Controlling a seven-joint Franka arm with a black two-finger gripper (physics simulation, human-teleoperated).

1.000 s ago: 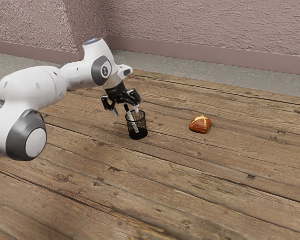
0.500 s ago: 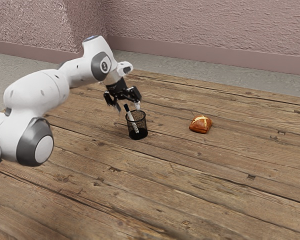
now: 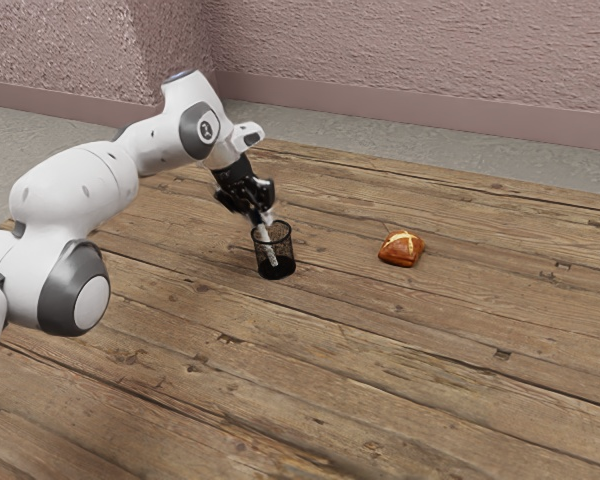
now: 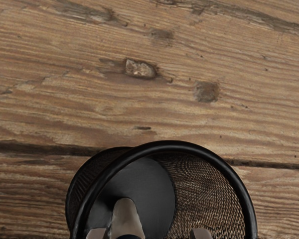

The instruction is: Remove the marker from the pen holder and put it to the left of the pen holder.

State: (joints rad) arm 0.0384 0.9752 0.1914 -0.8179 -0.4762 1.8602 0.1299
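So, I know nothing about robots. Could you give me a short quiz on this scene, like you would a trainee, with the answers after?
1. True or false: the marker is inside the holder, tilted.

2. Fill in the missing word: the holder's sides are black ____.

3. Which of these is the gripper nearest to?
A) the bread
B) the holder
C) the wall

Key: 1. True. 2. Mesh. 3. B.
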